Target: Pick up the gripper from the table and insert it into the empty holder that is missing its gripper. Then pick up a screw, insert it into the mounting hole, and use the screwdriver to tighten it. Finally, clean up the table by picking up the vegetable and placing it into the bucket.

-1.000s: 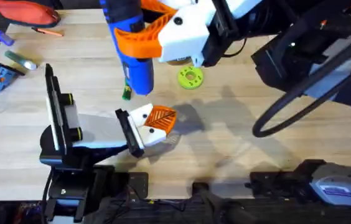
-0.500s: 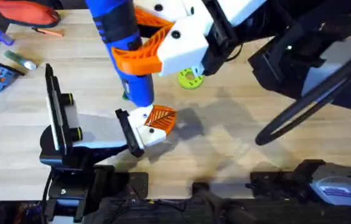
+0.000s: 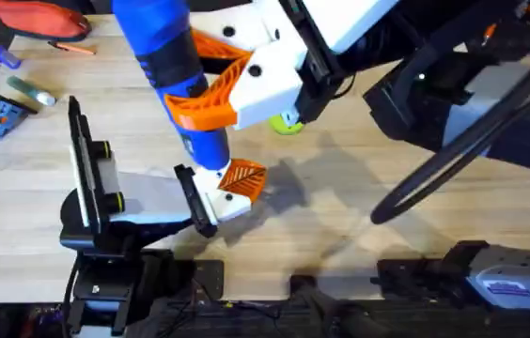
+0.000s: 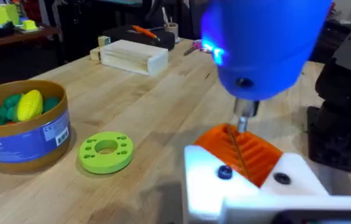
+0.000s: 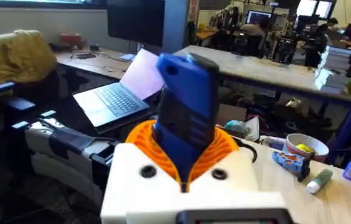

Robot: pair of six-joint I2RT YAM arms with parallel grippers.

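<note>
Since a second ago the right gripper (image 3: 210,99) has carried the screwdriver (image 3: 166,66) leftward and down the picture towards the left gripper, so its blue body now covers more of the worktop (image 3: 340,216). That body is cut off at the top edge of the overhead view, and the arm behind it hides all but a sliver of the lime-green disc (image 3: 287,123). The right fingers, white with orange ribbed pads, are clamped on the screwdriver's barrel; the right wrist view shows the blue body (image 5: 188,118) wedged upright between the two orange pads.

At the lower left, the left gripper (image 3: 227,188) rests low on the worktop. Its white and orange end sits directly beneath the screwdriver's tip, and whether its fingers are open or closed cannot be told.

From the left wrist view the thin metal bit (image 4: 244,118) comes down onto the orange ribbed piece (image 4: 241,152) set on a white base, touching or almost touching it; the exact contact is hard to make out. Farther off stand the bucket (image 4: 23,127), with green and yellow toy vegetables inside, and the lime-green disc (image 4: 106,151) just beside it.
</note>
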